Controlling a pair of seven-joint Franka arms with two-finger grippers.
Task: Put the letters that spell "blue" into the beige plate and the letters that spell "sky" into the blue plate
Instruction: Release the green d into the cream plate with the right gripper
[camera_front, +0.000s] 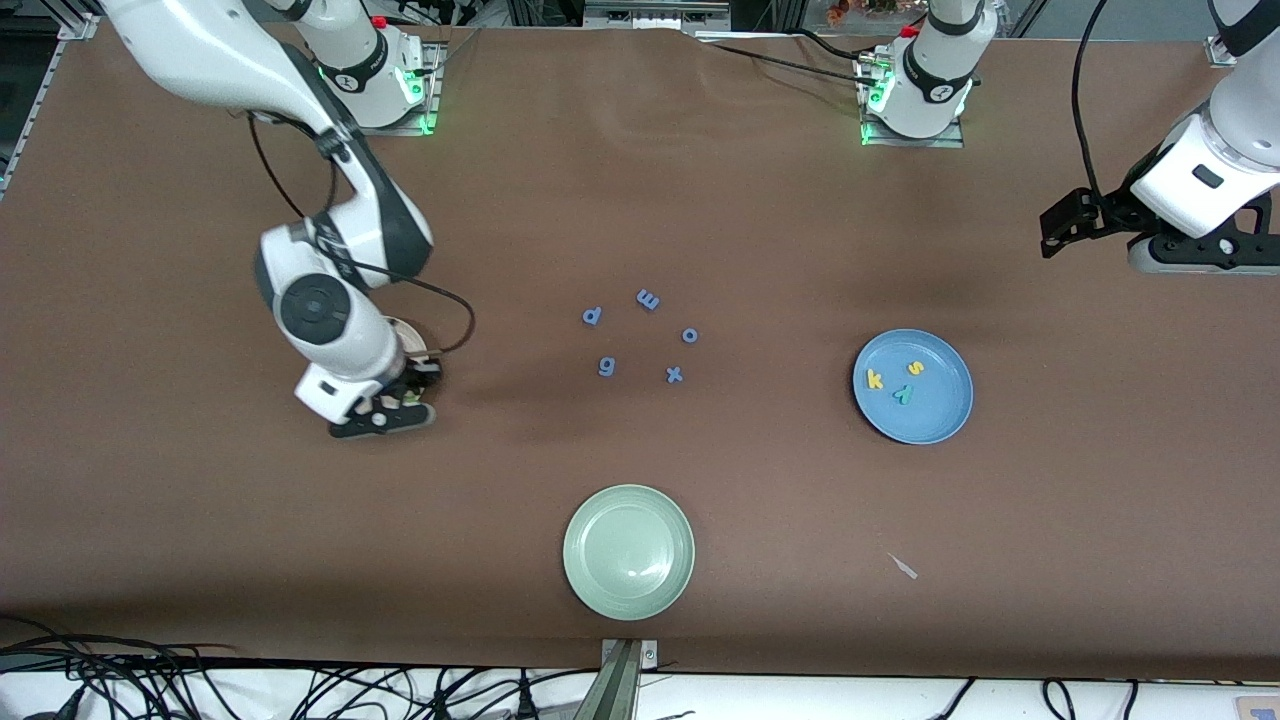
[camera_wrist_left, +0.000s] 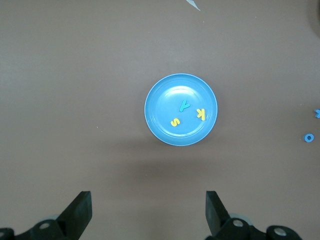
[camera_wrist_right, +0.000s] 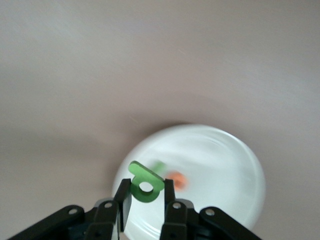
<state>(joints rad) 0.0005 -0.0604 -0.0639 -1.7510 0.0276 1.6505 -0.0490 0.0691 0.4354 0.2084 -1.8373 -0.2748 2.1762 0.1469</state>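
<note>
The green b (camera_wrist_right: 146, 182) is held between the fingers of the right gripper (camera_wrist_right: 145, 197), over the beige plate (camera_wrist_right: 225, 165) near the right arm's end of the desk (camera_front: 200, 520). An orange letter (camera_wrist_right: 176, 181) is seen in that plate. The yellow s (camera_front: 914, 368), yellow k (camera_front: 875, 380) and teal y (camera_front: 903, 394) are found in the blue plate (camera_front: 940, 420). The left gripper (camera_wrist_left: 147, 210) is held wide open and empty above the desk at the left arm's end, where that arm waits.

Bright even overhead light, soft shadows, right wrist view motion-blurred
</note>
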